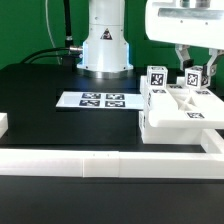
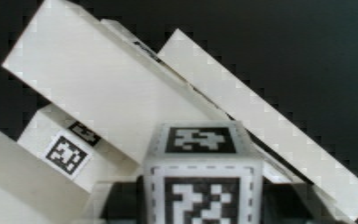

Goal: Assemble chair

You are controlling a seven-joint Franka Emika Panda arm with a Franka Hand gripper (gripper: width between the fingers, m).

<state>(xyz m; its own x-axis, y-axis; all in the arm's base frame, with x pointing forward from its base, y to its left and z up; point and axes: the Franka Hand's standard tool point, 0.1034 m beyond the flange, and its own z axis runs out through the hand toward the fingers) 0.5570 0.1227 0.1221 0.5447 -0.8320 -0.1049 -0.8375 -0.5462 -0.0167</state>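
Note:
The chair is in loose glossy white parts at the exterior view's right. The X-braced seat [image 1: 178, 112] lies flat, with a tagged block [image 1: 157, 78] standing behind it. My gripper [image 1: 194, 68] comes down from the top right and is shut on a second small tagged white block [image 1: 196, 76]. In the wrist view this block [image 2: 204, 165] fills the space between my dark fingers [image 2: 130, 196], with my gripper [image 2: 206, 208] closed against its sides. Slanted white chair panels [image 2: 114, 85] lie beyond it, one bearing a tag [image 2: 66, 150].
The marker board [image 1: 100, 100] lies flat on the black table, left of the chair parts. The long low white border wall [image 1: 90, 162] runs along the front and up both sides. The robot base [image 1: 105, 45] stands at the back.

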